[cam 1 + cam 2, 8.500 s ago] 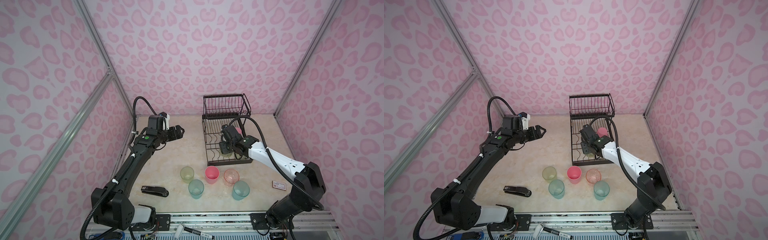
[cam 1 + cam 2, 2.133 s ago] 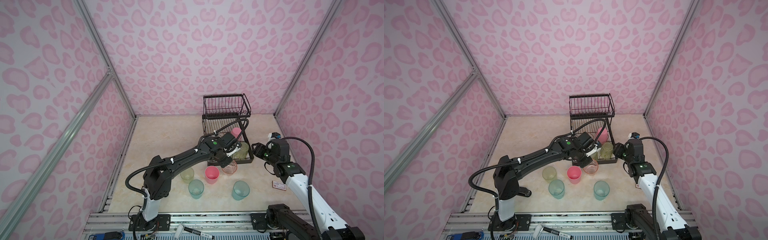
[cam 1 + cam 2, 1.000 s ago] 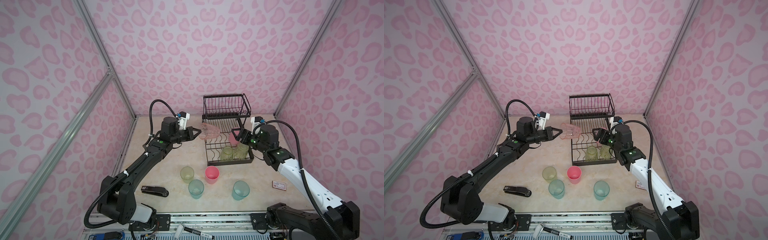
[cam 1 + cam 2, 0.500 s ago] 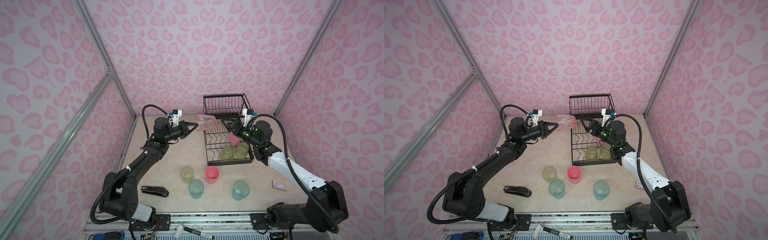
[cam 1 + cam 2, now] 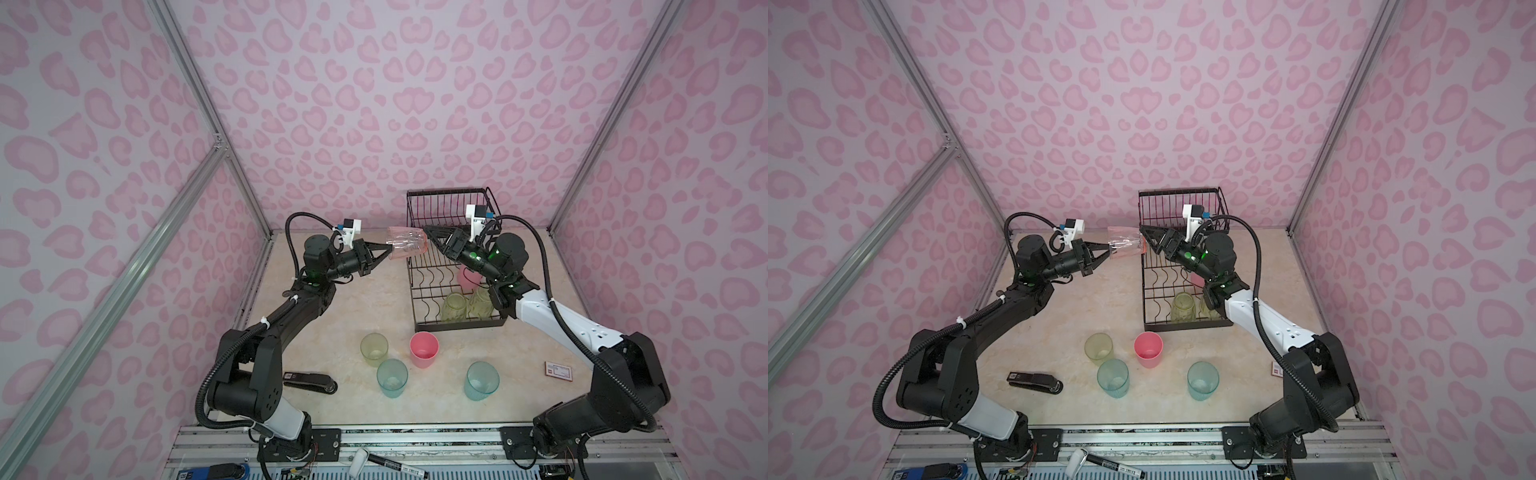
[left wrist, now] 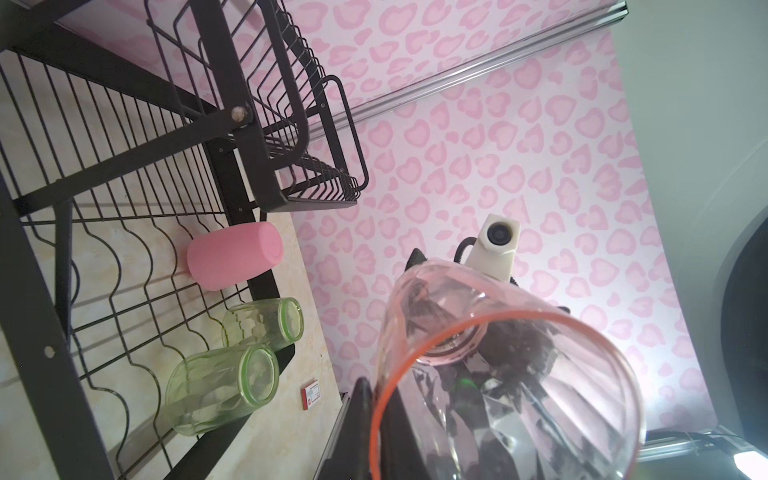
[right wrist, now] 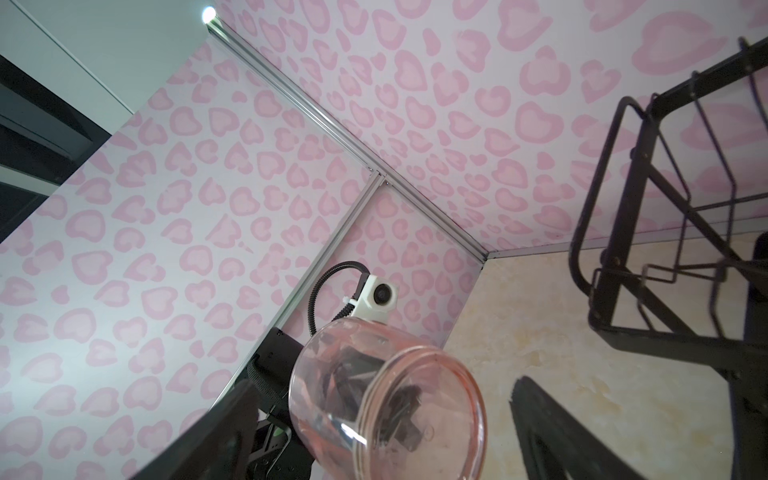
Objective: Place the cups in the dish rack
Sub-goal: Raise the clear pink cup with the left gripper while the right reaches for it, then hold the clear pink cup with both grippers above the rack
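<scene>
My left gripper (image 5: 388, 252) (image 6: 376, 432) is shut on the rim of a clear orange-pink cup (image 5: 406, 248) (image 5: 1126, 248) (image 6: 498, 374). It holds the cup on its side in the air, just left of the black dish rack (image 5: 410, 291) (image 6: 245, 137). My right gripper (image 5: 430, 237) (image 7: 384, 411) is open, facing the cup's (image 7: 386, 399) base with a finger on either side, not touching. In the rack's lower tier sit a pink cup (image 5: 467, 279) and two yellow-green cups (image 5: 453, 306) (image 5: 482, 301). On the table stand a yellow-green cup (image 5: 374, 348), a pink cup (image 5: 424, 349) and two teal cups (image 5: 392, 377) (image 5: 482, 380).
A black stapler (image 5: 309, 380) lies front left on the table. A small red and white card (image 5: 558, 370) lies front right. A marker (image 5: 390, 461) rests on the rail at the front edge. The rack's upper basket (image 5: 449, 208) stands against the back wall.
My left gripper has raised the clear cup and brought it closer to the rack. My right gripper has come up and leftward to the cup's base, and its jaws have spread wider.
</scene>
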Controlling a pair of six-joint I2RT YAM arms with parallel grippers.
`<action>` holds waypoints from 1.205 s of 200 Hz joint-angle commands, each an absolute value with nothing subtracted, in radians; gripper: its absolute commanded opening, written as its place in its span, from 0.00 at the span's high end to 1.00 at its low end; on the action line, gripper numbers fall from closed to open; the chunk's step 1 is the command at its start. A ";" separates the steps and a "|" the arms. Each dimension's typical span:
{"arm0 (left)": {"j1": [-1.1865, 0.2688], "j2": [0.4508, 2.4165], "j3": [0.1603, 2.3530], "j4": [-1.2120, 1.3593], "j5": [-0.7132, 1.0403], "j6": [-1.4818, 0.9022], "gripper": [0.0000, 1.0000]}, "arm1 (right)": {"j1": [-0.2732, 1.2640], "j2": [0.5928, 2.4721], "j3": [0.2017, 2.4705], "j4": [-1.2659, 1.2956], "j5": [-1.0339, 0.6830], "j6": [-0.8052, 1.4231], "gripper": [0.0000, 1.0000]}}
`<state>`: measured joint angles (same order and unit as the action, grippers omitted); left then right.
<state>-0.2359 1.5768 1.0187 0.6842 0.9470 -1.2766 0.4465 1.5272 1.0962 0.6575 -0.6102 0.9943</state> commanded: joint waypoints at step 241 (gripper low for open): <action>-0.213 1.718 1.077 0.993 1.043 -1.440 0.96 | 0.489 1.676 1.206 0.699 -0.768 0.997 0.20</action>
<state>-0.2142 1.7115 1.0645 0.9432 1.0481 -1.4387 0.4889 1.6756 1.2079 0.6853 -0.7551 1.0122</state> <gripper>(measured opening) 0.079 0.813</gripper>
